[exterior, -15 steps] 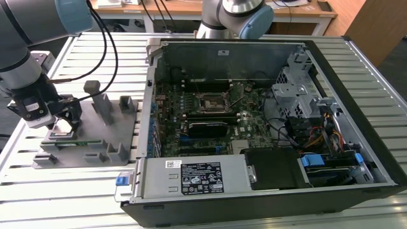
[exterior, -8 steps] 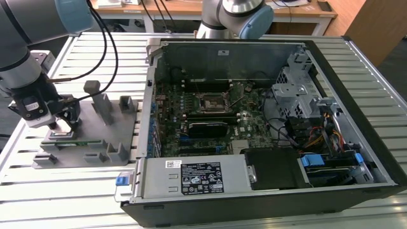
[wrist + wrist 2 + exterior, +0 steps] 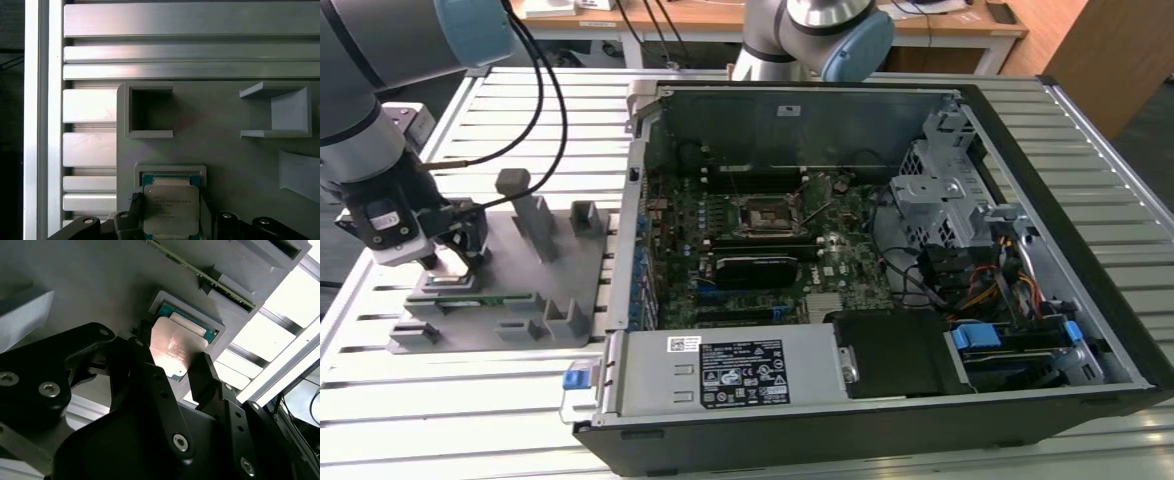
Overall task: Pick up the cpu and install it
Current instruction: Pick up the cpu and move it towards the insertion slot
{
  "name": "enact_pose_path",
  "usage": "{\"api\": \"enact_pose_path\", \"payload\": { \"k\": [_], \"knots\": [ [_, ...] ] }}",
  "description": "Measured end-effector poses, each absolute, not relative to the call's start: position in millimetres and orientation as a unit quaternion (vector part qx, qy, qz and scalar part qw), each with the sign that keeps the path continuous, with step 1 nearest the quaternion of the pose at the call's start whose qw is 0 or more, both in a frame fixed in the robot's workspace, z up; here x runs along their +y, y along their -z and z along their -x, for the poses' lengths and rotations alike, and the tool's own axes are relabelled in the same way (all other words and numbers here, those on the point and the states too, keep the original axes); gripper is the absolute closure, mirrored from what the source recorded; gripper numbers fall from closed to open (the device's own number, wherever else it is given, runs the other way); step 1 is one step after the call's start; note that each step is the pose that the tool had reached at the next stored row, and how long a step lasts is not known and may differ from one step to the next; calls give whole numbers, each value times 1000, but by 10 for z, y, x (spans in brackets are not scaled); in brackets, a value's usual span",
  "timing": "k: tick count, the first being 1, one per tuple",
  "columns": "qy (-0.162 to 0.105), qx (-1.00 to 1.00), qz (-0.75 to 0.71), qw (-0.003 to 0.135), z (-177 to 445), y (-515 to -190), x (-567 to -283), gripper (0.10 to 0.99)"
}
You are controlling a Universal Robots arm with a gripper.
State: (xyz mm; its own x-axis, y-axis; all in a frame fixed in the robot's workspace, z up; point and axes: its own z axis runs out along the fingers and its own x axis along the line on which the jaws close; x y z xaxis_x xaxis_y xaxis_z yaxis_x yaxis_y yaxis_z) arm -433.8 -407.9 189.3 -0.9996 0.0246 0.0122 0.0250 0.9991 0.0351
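A slatted metal bench (image 3: pixel 454 420) carries everything here. At the exterior view's left a grey fixture block (image 3: pixel 520 300) lies on it, with the claw (image 3: pixel 447 265) lowered onto the block's left side. In both wrist views the cpu (image 3: pixel 175 347) (image 3: pixel 170 210) sits at its shallow pocket (image 3: pixel 170 169) in that block. The black fingers (image 3: pixel 202 372) press against two of its opposite edges, so the claw looks clenched on the chip; whether the chip has cleared the pocket floor I cannot tell. The hold is on thin edges only, so the main risk I see is a slip or a twist. If the chip catches on the pocket rim while rising, it could tilt between the fingers and travel crooked. Towards the middle of the exterior view stands the open computer case (image 3: pixel 1081 230), well apart from the block, with the square socket (image 3: pixel 765 212) on its board. A chip carried askew would likely meet that socket off square and could harm its contacts. The case walls and the cables (image 3: pixel 981 295) further right also leave little room for a careless descent.
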Motion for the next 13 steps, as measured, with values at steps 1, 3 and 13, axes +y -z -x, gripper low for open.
{"api": "enact_pose_path", "payload": {
  "k": [1,3,13],
  "knots": [
    [18,-1000,12,6,4338,-1894,-4079,545],
    [18,-1000,12,6,4338,-1899,-4079,545],
    [18,-1000,12,6,4339,-1957,-4079,545]
  ]
}}
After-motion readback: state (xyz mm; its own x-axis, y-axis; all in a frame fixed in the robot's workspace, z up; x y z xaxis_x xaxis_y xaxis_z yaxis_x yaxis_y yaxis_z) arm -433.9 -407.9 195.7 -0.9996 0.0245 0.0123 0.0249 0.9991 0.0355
